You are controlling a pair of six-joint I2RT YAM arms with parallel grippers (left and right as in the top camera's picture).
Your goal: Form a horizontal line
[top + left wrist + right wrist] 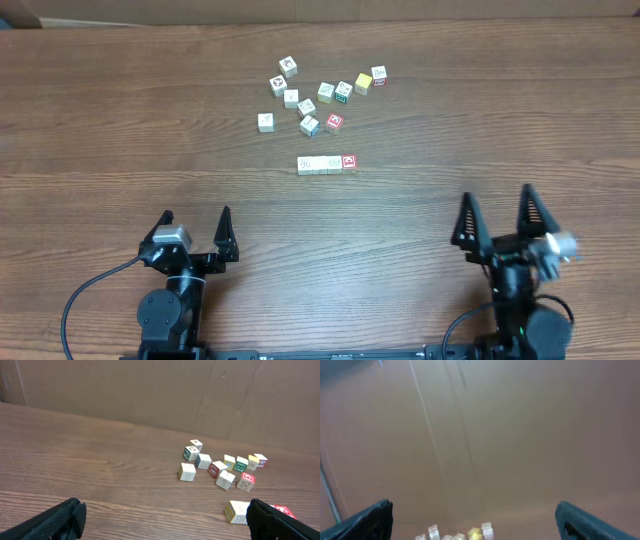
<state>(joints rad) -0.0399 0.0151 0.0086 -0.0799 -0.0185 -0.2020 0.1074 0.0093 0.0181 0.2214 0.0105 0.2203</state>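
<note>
A horizontal line (327, 163) of small touching picture cubes lies mid-table, pale cream faces with a red-faced cube at its right end. In the left wrist view only its two ends show, behind my right fingertip. Several loose cubes (320, 95) are scattered behind it; they also show in the left wrist view (222, 467) and blurred at the bottom of the right wrist view (457, 533). My left gripper (196, 232) is open and empty near the front left. My right gripper (497, 217) is open and empty near the front right. Both are well short of the cubes.
The wooden table (120, 130) runs under everything. A brown cardboard wall (150, 390) stands along the far edge. A black cable (85, 290) loops beside the left arm's base.
</note>
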